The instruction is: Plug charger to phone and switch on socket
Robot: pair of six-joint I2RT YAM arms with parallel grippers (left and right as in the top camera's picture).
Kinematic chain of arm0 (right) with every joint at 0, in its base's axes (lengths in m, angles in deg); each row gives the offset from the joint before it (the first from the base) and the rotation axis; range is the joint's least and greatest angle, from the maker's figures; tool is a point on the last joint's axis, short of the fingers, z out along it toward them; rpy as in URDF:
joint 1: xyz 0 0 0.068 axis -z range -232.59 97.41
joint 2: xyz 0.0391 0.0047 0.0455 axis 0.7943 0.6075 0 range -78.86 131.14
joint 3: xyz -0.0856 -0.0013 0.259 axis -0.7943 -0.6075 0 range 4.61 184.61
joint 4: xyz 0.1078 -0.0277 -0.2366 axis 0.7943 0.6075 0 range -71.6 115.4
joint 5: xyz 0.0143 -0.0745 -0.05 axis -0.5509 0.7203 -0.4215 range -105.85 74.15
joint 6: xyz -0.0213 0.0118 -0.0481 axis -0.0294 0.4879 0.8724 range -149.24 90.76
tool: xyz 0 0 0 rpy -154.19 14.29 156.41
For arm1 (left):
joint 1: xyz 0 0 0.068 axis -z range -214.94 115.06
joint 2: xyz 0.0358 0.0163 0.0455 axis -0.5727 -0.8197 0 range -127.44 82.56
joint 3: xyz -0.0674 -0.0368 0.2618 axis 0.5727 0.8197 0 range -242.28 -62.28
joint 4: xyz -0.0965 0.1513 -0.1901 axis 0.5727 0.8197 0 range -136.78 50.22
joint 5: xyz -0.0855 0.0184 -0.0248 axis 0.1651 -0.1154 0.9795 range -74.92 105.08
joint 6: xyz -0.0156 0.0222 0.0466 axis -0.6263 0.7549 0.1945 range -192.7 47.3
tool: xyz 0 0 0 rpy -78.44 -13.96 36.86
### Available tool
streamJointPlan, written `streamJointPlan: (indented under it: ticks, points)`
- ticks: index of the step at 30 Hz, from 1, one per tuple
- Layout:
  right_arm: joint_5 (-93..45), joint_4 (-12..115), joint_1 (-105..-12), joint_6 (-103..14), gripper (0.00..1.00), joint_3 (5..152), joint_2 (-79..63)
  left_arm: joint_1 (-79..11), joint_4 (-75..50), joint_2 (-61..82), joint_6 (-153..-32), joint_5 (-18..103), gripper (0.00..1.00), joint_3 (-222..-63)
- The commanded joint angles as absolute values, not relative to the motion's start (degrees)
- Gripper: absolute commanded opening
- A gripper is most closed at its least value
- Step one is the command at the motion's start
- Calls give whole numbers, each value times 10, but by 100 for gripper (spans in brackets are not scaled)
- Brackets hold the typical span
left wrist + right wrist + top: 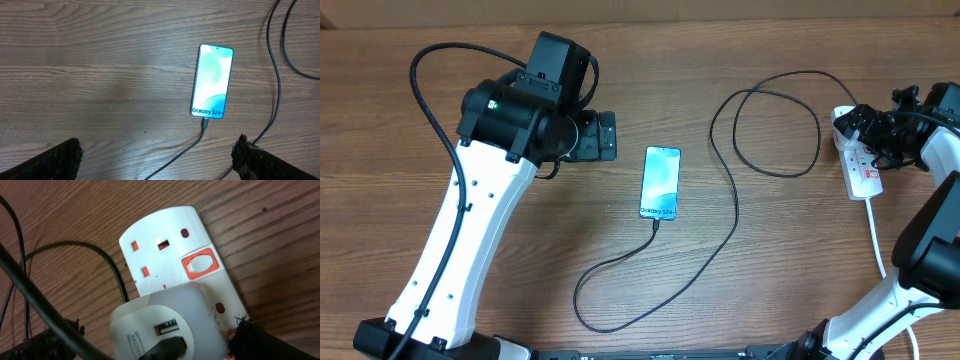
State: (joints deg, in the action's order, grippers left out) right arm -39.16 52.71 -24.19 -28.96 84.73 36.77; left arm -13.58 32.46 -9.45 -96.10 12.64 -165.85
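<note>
The phone (660, 183) lies flat mid-table with its light-blue screen lit, and shows in the left wrist view (212, 82). The black charger cable (731, 215) has its tip in the phone's near end (204, 123). It loops across the table to a white adapter (165, 322) fitted in the socket, a white power strip (863, 170), (160, 235). A red-rimmed switch (200, 265) sits beside the adapter. My left gripper (607, 135), (157, 155) is open and empty, to the left of the phone. My right gripper (875, 135), (152, 342) is open, with its fingers either side of the adapter.
The strip's thick white cord (876, 235) runs toward the front right, beside the right arm's base. Slack black cable forms a loop (775, 125) at the back and a bend (605, 320) near the front edge.
</note>
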Motion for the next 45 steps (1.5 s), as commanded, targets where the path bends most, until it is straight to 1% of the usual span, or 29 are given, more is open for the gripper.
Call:
streamJointPlan:
  ticks: [1,27,45]
  points:
    - [-384,528,-244,-283,100,844,373,-134,323,-97,-954,117,99,-1664]
    - [-417,565,-252,-283,100,844,373,-134,323,-97,-954,117,100,-1664]
    - [-471,573,-252,-278,100,844,373,-134,323,-97,-954,117,100,-1664]
